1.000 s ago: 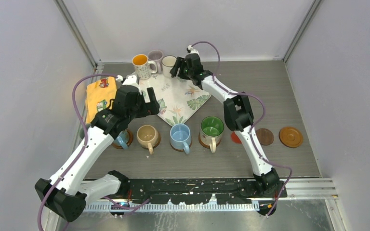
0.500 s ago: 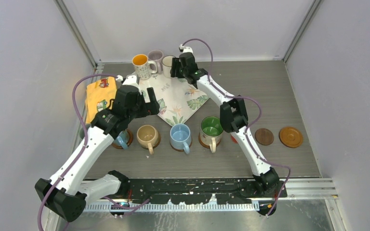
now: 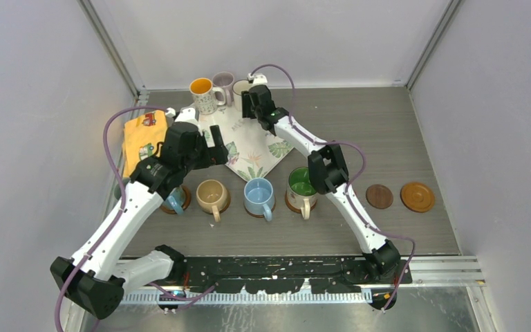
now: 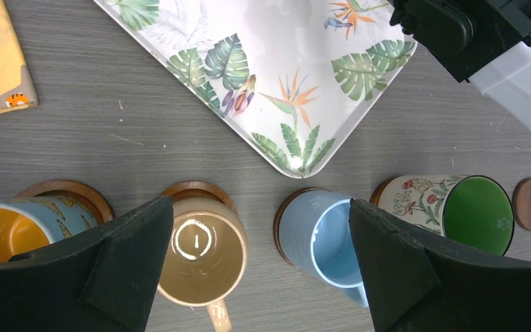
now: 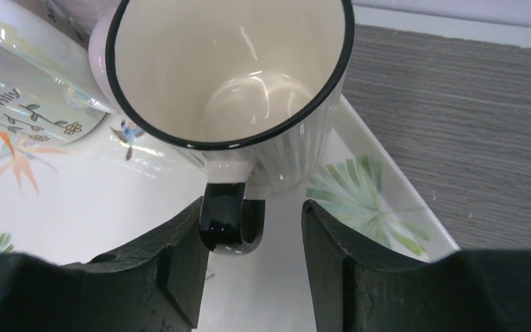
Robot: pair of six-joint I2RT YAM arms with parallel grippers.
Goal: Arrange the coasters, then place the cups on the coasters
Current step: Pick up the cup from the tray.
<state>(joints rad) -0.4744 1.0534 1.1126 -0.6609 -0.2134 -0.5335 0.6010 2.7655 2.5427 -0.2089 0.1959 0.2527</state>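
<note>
1. My R gripper point(image 5: 249, 228): fingers point(image 5: 173, 277) part closed, one each side of the black handle point(image 5: 225, 221) of the cream cup point(image 5: 249, 62). One finger looks to be touching the handle and the other shows a gap, so no firm grip. Contact is hard to judge from this angle.
2. Cream cup stands upright on the leaf-print tray point(image 5: 55, 207), near its far corner, w/ the handle pointing at my wrist cam.
3. Just beside it, at the edge of the wrist view, is a white printed cup. It's prob the orange-inside cup point(image 3: 202, 93), but it's too cropped to be sure.
4. Top view: mauve cup point(image 3: 223, 81) sits btw the orange-inside cup & the cream cup. All three are bunched at the tray's far corner.
5. My L gripper point(image 4: 261, 228): fingers point(image 4: 131, 277) spread fully wide, holding nothing. It hovers above the front row, over the gap btw the tan cup point(image 4: 202, 259) & the light blue cup point(image 4: 318, 242).
6. Front row, L to R: blue-patterned cup point(image 4: 14, 225) w/ orange inside, tan cup, light blue cup, green-inside cup point(image 4: 470, 211). Each is upright on its own wood coaster point(image 4: 66, 190).
7. R of the green-inside cup: dark brown coaster point(image 3: 379, 196), then orange-brown coaster point(image 3: 417, 196), both uncovered on the table point(image 3: 387, 124).
8. Yellow cloth point(image 3: 142, 135) lies L of the tray, just beside my L arm.
</note>
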